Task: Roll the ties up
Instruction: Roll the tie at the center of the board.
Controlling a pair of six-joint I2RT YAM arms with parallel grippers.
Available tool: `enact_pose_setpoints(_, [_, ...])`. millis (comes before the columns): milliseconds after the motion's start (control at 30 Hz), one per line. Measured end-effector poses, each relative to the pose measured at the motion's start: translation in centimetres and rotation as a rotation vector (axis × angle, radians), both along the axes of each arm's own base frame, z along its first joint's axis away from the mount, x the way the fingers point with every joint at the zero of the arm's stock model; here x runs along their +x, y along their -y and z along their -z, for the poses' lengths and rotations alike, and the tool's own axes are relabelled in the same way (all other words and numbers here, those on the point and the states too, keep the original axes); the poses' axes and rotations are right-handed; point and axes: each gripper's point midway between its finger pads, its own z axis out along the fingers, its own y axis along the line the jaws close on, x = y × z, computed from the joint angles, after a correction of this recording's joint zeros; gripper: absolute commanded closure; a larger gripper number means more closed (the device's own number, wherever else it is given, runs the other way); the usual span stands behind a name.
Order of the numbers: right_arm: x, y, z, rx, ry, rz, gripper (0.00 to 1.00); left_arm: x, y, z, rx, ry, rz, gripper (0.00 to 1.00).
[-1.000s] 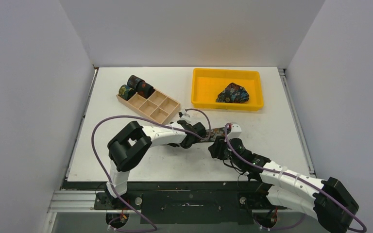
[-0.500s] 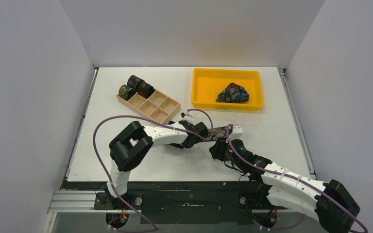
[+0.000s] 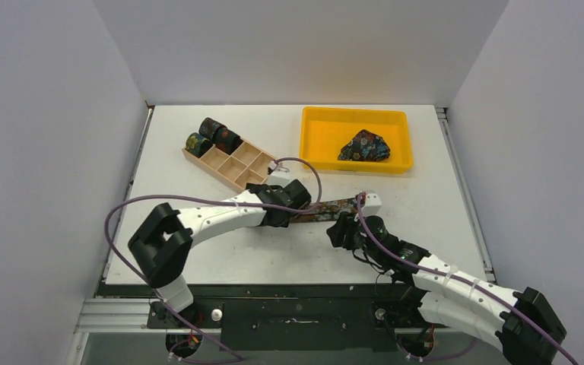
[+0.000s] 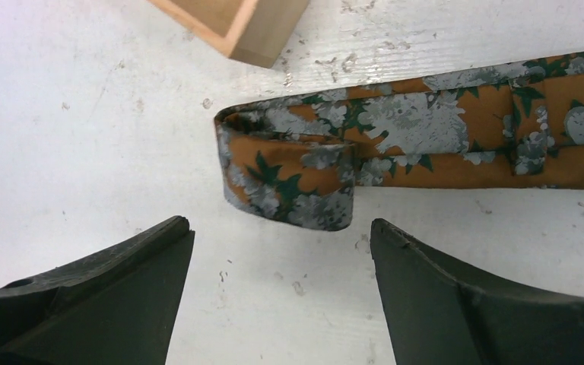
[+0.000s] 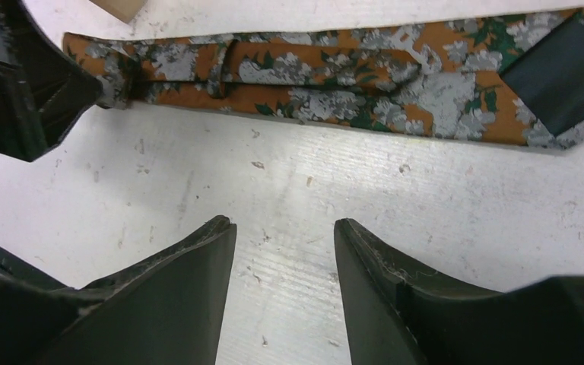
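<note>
The tie (image 4: 426,129) in work lies flat on the table (image 3: 198,251) near its middle, stretched roughly from 9 to 3 o'clock in the top view. Its narrow end (image 4: 289,182) is folded over once, just off the corner of the wooden box (image 3: 232,163). The left jaws stand wide apart and empty, the fold sitting at 12 o'clock from their gap. The right jaws are about half open, also holding nothing, and hover near the wide end (image 5: 456,91).

The roll has probably only just begun. To do it well, the left jaws should likely straddle the fold squarely across its width, pinch both layers and turn them over toward 3 o'clock. Meanwhile the right jaws would pin the far end, so the strip stays taut and straight. A loose first turn may skew or spring open.
</note>
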Motion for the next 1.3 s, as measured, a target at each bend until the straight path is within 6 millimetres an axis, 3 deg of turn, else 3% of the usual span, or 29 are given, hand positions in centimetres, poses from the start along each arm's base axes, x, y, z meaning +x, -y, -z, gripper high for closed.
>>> enact_pose_setpoints(133, [0.5,-0.7,-1.9,0.004,0.035,-0.03,0.38,-0.5,-2.4,-2.0,-0.162,0.02,-0.048,0.14])
enact_pose_setpoints(167, [0.7,-1.0,-2.6,0.008,0.048,-0.04,0.35,-1.0,-3.1,-1.7,-0.195,0.008,-0.053,0.12])
enact_pose_setpoints(233, [1.2,-1.5,-4.1,0.022,0.08,-0.051,0.26,-0.7,-5.7,-3.9,-0.365,0.073,-0.114,0.01])
enact_pose_setpoints(267, [1.5,-1.7,-4.8,0.031,0.094,-0.051,0.23,-0.7,-6.8,-4.7,-0.444,0.113,-0.136,0.03])
enact_pose_setpoints(367, [2.5,-2.2,-6.4,0.083,0.139,-0.05,0.22,-1.0,-9.1,-7.4,-0.659,0.282,-0.169,0.04])
enact_pose_setpoints(500, [3.5,-3.6,-7.1,0.131,0.13,-0.101,0.3,-1.3,-9.6,-9.2,-0.847,0.426,-0.151,0.03])
enact_pose_setpoints(633, [4.4,-6.5,-6.5,0.155,0.085,-0.181,0.36,-1.2,-9.3,-7.8,-0.943,0.439,-0.168,0.01])
enact_pose_setpoints(733, [4.7,-8.7,-5.3,0.15,0.04,-0.22,0.39,-1.5,-8.9,-5.7,-1.01,0.415,-0.209,0.0])
enact_pose_setpoints(767, [4.7,-9.4,-5.0,0.144,0.028,-0.233,0.4,-1.7,-8.8,-4.9,-1.032,0.407,-0.231,0.05])
enact_pose_setpoints(933, [5.0,-14.4,-3.9,0.121,-0.013,-0.307,0.44,-2.9,-9.2,-1.4,-1.093,0.363,-0.342,0.07])
enact_pose_setpoints(1067, [5.2,-17.0,-3.0,0.116,-0.039,-0.333,0.47,-2.9,-9.6,-1.8,-1.132,0.4,-0.374,0.07])
enact_pose_setpoints(1300, [6.1,-18.8,-1.5,0.11,-0.072,-0.33,0.5,-2.6,-10.2,-3.3,-1.16,0.473,-0.386,0.07])
